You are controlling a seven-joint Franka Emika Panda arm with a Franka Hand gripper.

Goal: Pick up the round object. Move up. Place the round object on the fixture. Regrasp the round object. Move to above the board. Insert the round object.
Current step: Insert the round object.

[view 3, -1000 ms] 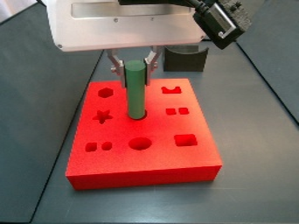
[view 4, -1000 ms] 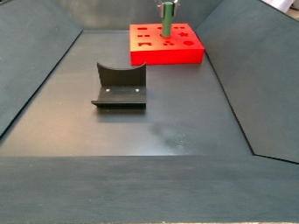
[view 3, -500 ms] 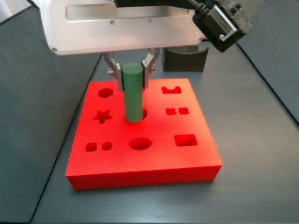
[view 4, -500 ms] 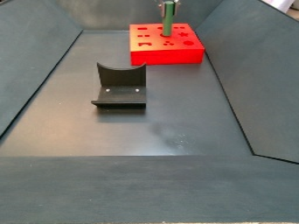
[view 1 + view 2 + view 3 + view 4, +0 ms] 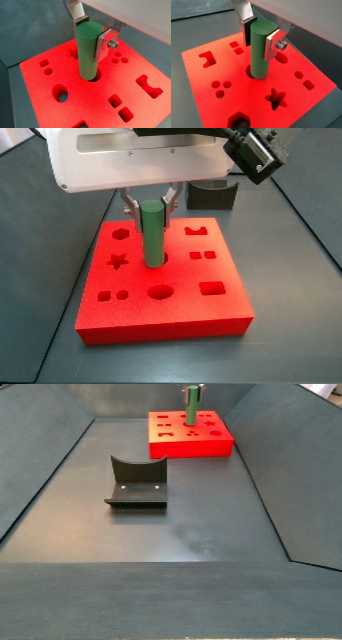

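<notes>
board: big thick bright red rectangular slab [image 5: 163, 278] with shaped holes, flat on the dark tabletop [image 5: 187, 514]; not moved vs a second ago.
fixture: small dark grey-black block with curved notch [image 5: 135, 481], well apart from the board in a side view, empty.
tool: silver two-finger gripper [image 5: 92, 31] over the board's middle, jaws closed onto the peg's upper part, a pad on each side [image 5: 246, 25]; sits at about the same height in a side view as a second ago.
peg: slim matte green cylindrical peg [image 5: 87, 52], upright, gripped near its top; both wrist views show its lower end off to one side of a round hole [image 5: 256, 76] in the board's middle.
change: peg barely moved over the last second, held at about the same height.
meaning: insertion step underway, looks off-centre from the hole; depth cannot tell, not seated yet by my guess.
next: probably line it up, then push straight down, release once it bottoms.
</notes>
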